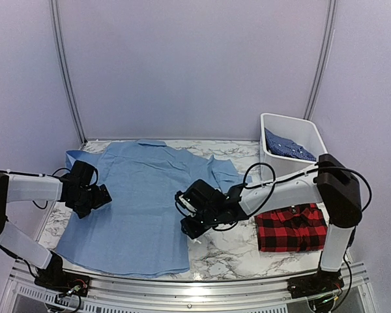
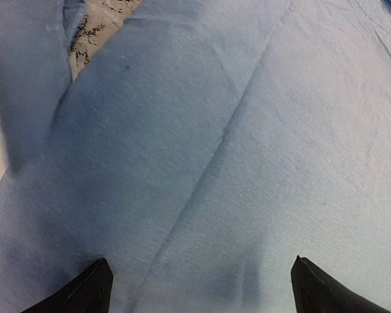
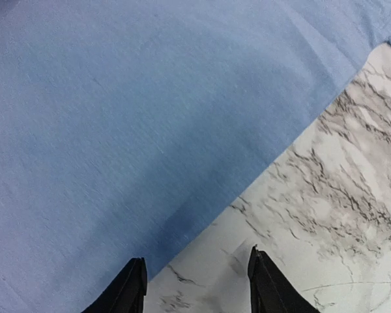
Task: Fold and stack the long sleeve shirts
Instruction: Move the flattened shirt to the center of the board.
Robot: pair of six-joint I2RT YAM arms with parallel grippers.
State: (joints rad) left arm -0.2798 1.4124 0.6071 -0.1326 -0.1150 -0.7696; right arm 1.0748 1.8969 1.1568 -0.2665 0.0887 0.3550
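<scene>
The plain light blue shirt (image 1: 137, 202) lies spread flat on the marble table, collar at the far edge. My left gripper (image 1: 96, 197) is open over its left side; the left wrist view shows only blue cloth (image 2: 234, 150) between the fingers. My right gripper (image 1: 188, 218) is open at the shirt's right edge; in the right wrist view the cloth edge (image 3: 150, 130) runs diagonally just ahead of my fingertips (image 3: 133, 287), over bare marble. The red-and-black plaid shirt (image 1: 292, 227) lies folded at the right. The darker blue patterned shirt (image 1: 287, 147) sits in the bin.
A white plastic bin (image 1: 313, 134) stands at the back right corner. The marble table (image 1: 221, 251) has a metal rail along its near edge. Pale walls enclose the back and sides.
</scene>
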